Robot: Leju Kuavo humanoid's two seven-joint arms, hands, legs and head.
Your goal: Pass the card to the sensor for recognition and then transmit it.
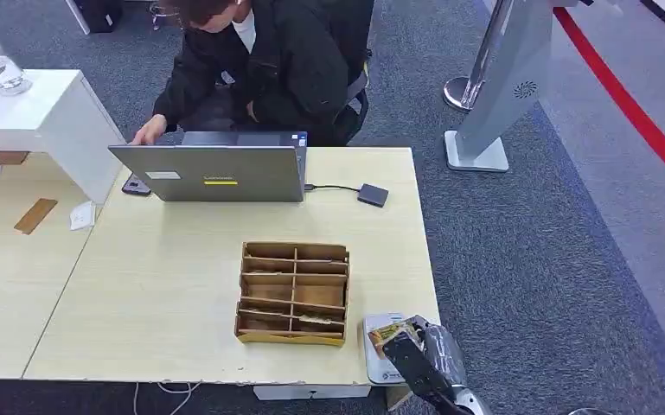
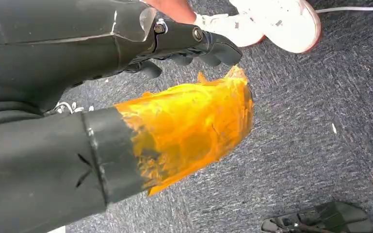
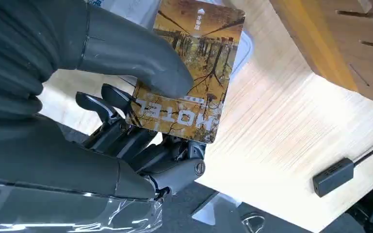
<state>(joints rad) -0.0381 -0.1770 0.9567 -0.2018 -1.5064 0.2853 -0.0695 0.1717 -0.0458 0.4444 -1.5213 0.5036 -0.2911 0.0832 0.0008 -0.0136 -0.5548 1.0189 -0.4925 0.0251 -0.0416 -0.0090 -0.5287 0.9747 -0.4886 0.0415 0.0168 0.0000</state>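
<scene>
While the right hand (image 1: 415,346) pinches the card (image 3: 189,73) over the white sensor (image 1: 380,367) at the table's near right corner, hold it flat and steady; left hand (image 2: 194,41) fingers are open and empty.

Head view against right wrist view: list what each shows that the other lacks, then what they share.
Head view alone: the person at the laptop and the grey stand on the carpet. Right wrist view alone: the word MOTEL printed on the card and the thumb pressing it. Both: right hand holding the card, cardboard divider box, white sensor pad, table.
</scene>
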